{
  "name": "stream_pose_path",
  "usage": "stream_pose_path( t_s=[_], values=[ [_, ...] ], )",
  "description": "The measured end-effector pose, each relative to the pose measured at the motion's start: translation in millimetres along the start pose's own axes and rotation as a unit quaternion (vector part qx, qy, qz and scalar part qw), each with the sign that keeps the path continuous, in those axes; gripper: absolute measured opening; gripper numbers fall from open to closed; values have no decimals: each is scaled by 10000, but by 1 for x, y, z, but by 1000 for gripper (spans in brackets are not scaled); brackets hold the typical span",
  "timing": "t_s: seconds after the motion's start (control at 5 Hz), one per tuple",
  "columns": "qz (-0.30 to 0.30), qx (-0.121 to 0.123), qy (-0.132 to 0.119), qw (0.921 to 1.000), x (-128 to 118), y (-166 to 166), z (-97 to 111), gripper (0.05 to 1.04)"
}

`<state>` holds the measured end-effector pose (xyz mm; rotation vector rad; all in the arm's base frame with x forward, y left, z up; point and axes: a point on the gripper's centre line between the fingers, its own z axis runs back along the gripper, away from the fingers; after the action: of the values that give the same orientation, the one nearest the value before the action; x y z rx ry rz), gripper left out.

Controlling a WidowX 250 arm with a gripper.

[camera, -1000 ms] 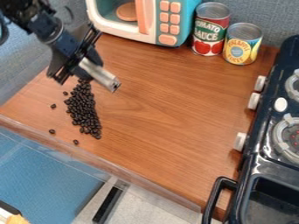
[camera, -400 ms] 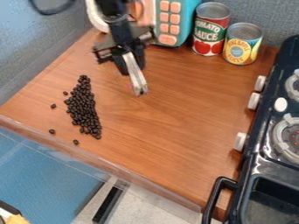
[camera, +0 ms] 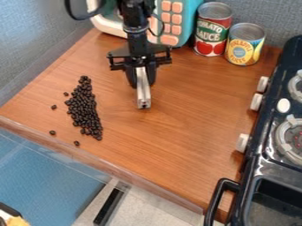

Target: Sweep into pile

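Note:
My gripper [camera: 141,81] hangs over the wooden counter, to the right of the dark beans and apart from them. It is shut on a silver metal tool [camera: 142,90], a narrow bar that points down toward the camera. The dark beans [camera: 85,110] lie in a long, narrow heap on the left part of the counter. Several single beans are scattered to the left of the heap and below it, toward the counter's front edge.
Behind the gripper stands a toy microwave [camera: 171,22]. A red tomato can [camera: 212,30] and a pineapple can [camera: 245,44] are at the back right. The toy stove [camera: 259,159] lines the right side. The counter's edge [camera: 106,163] runs diagonally across the lower left.
From above the top of the bean heap, my gripper has moved right with the metal tool, then slightly down in the view. The heap and the loose beans look unmoved.

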<state>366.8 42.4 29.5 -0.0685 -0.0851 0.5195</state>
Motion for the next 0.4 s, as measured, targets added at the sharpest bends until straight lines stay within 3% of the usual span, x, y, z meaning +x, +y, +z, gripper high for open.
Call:
stream_pose_path(
  t_s=[0.2,0.4],
  values=[
    [-142,-80,82,9998,-2,-2,-2,413],
    [-171,-285,215,9992,-4,-1,0,716]
  ],
)
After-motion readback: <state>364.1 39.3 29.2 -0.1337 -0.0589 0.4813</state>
